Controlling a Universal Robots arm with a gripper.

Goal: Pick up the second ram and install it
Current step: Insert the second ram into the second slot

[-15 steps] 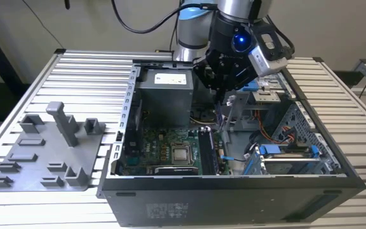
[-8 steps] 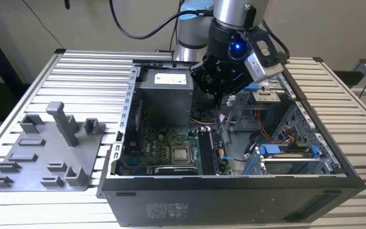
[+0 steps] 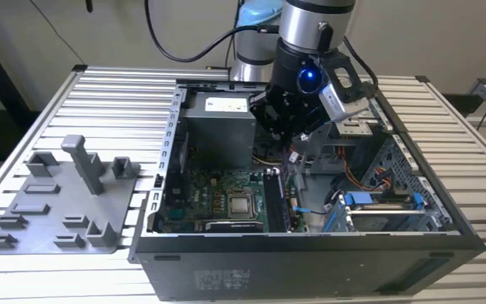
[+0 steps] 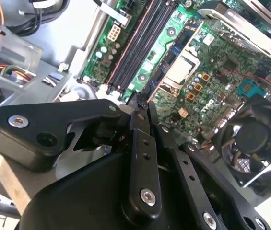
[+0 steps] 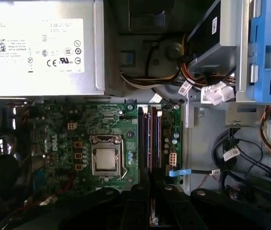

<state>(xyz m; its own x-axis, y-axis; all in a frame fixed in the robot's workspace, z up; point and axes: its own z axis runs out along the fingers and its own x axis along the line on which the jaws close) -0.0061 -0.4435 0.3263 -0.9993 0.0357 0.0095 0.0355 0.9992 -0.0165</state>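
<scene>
Ram [image 4: 141, 99], where is it?
— Exterior view: my gripper [image 3: 288, 134] hangs over the board [image 3: 213, 199]. Second wrist view: fingers nearly together, pinching it, I think. First wrist view: slots [image 5: 149, 139] below. I'm installing; it needs lining up.

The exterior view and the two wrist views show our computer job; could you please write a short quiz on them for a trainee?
1. In the exterior view, where does the gray fixture plate lie relative to the open computer case?
A. On the view's left
B. On the view's right
C. Inside it
2. True or false: the end effector is above the gray fixture plate.
3. In the first wrist view, what colour is the plastic drive latch?

Key:
1. A
2. False; it is above the open computer case.
3. Blue
</scene>
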